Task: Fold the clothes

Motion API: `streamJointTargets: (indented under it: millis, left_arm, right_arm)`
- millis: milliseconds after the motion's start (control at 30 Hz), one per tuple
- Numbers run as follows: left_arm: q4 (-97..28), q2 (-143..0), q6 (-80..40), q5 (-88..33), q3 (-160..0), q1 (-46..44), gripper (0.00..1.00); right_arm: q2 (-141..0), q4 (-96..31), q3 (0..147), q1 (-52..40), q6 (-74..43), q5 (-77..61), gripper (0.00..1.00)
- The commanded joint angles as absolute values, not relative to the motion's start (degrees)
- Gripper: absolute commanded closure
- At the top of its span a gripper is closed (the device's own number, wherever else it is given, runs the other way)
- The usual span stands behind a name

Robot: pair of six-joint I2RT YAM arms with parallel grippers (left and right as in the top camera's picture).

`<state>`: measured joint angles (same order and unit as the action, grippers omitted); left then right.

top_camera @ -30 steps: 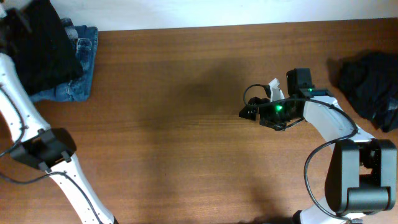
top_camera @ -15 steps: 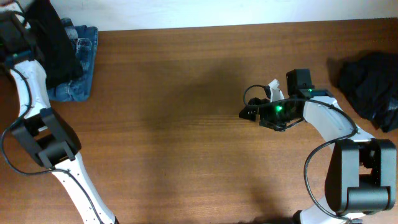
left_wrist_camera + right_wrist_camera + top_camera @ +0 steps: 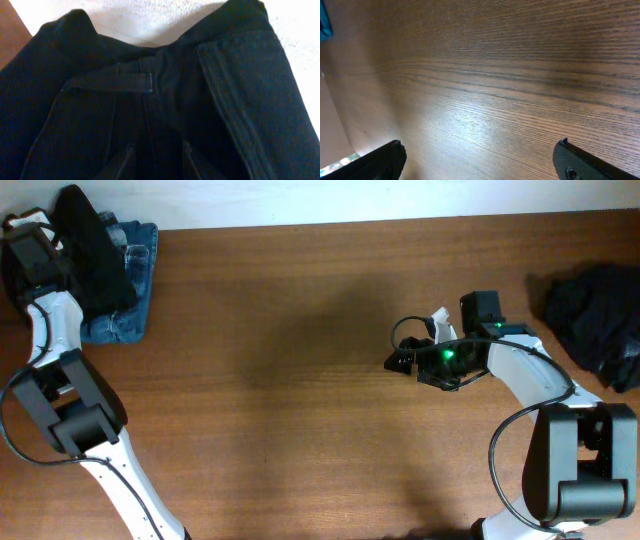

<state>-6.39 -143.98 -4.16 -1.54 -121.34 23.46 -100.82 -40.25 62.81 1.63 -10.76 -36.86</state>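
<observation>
Looking down, we find the left gripper at the table's far left corner, beside a black garment heaped on blue jeans. Dark cloth fills its wrist view, so we cannot tell whether its claw grips anything. The right gripper hangs over the wood, fingers wide apart and holding nothing. It is well apart from a second black garment, crumpled at the right edge.

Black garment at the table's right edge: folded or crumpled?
Crumpled, not folded. In the overhead view the black garment lies as an irregular, rumpled heap, with no flat layers or straight edges.
</observation>
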Motion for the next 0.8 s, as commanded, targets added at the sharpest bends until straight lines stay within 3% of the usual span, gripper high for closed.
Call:
streamJointTargets:
  millis: [0, 300, 600, 767]
  left_arm:
    - [-11.3, -147.5, -3.9, -3.9, -117.0, 22.6, 0.7]
    - [-13.9, -147.8, -2.9, -3.8, -117.3, 22.4, 0.7]
    - [-10.0, -132.1, -2.8, -3.9, -117.9, 21.4, 0.71]
    - [-11.4, -133.5, -2.8, -3.8, -117.8, 21.0, 0.71]
  right_arm:
    - [-101.1, -40.0, 62.4, 1.5, -11.0, -36.3, 0.01]
    - [-101.1, -40.1, 62.4, 1.5, -11.0, -36.1, 0.01]
    - [-101.1, -40.0, 62.4, 1.5, -11.0, -35.6, 0.01]
    - [-101.1, -40.1, 62.4, 1.5, -11.0, -35.1, 0.01]
